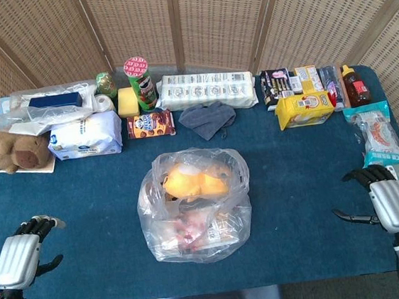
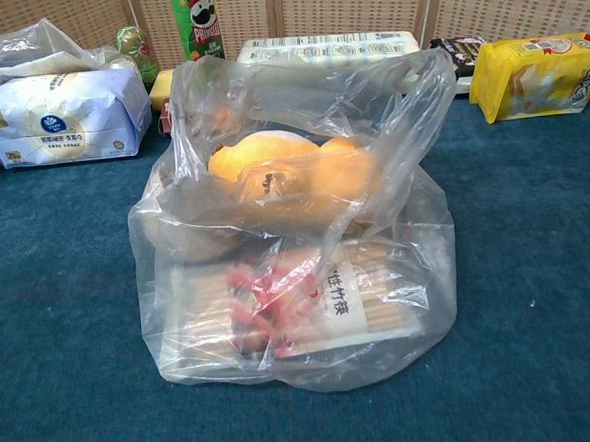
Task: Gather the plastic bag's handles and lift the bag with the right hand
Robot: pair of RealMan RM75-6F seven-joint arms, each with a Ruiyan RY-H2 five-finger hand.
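Observation:
A clear plastic bag (image 1: 195, 207) (image 2: 296, 241) stands in the middle of the blue table, holding an orange plush toy (image 1: 194, 181) (image 2: 297, 171) and a packet with red print below it. Its handles (image 2: 407, 84) stand loosely up around the open mouth, ungathered. My right hand (image 1: 383, 194) rests at the table's right edge, well away from the bag, fingers apart and holding nothing. My left hand (image 1: 24, 250) sits at the lower left, also holding nothing, fingers loosely curved. Neither hand shows in the chest view.
Along the back stand a Pringles can (image 1: 140, 83), a white packet row (image 1: 209, 90), a grey cloth (image 1: 208, 117), a yellow box (image 1: 304, 108), a white-blue bag (image 1: 84, 136) and a brown plush (image 1: 10, 150). Packaged items (image 1: 380, 134) lie by my right hand.

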